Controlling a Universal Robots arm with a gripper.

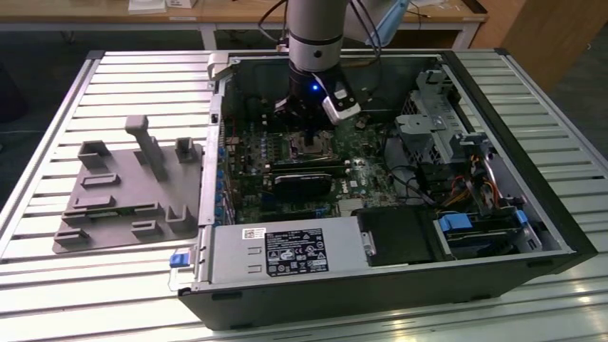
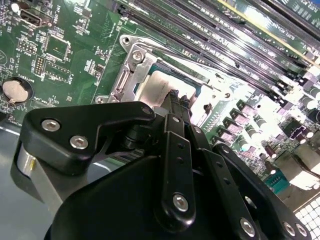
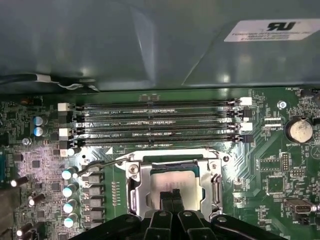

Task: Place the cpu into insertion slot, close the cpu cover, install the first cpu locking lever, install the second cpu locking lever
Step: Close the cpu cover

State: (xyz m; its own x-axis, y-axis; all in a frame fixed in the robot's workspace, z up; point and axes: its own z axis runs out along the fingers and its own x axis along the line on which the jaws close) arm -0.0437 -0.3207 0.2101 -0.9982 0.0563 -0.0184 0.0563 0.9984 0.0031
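Jaws pinched together, their tips right over the cpu [image 3: 167, 180].

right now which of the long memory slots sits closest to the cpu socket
The memory slot running right alongside the insertion slot and its silvery frame. The other slots lie beyond it, toward the grey case wall.

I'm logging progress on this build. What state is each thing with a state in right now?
computer case: lying flat, side open.
cpu: seated, silver top up.
cpu cover: lowered around the cpu, it seems.
locking lever: latched or free, cannot tell.
memory slots: some empty, at least one filled.
gripper: jaws shut, tips over the cpu.
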